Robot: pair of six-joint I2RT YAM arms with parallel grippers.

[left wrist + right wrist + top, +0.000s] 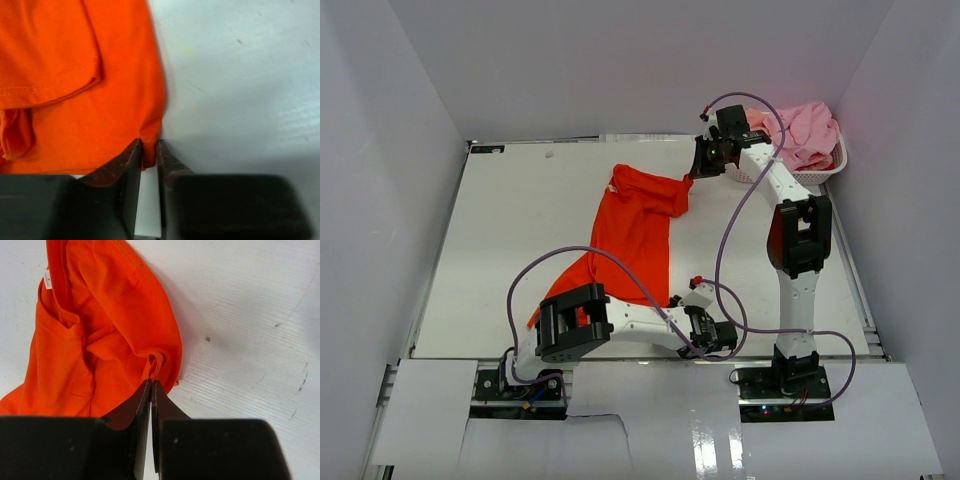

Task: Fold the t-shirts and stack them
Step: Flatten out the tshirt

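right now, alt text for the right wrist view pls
The right tool, shut, pinches a fold at the edge of a bunched orange shirt lying on a white table. A small white tag shows at the collar, upper left.

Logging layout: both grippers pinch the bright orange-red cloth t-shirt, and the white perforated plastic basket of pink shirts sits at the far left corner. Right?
No: the white perforated plastic basket sits at the far right corner, per the top external view. The left gripper and right gripper do pinch the bright orange-red cloth t-shirt.
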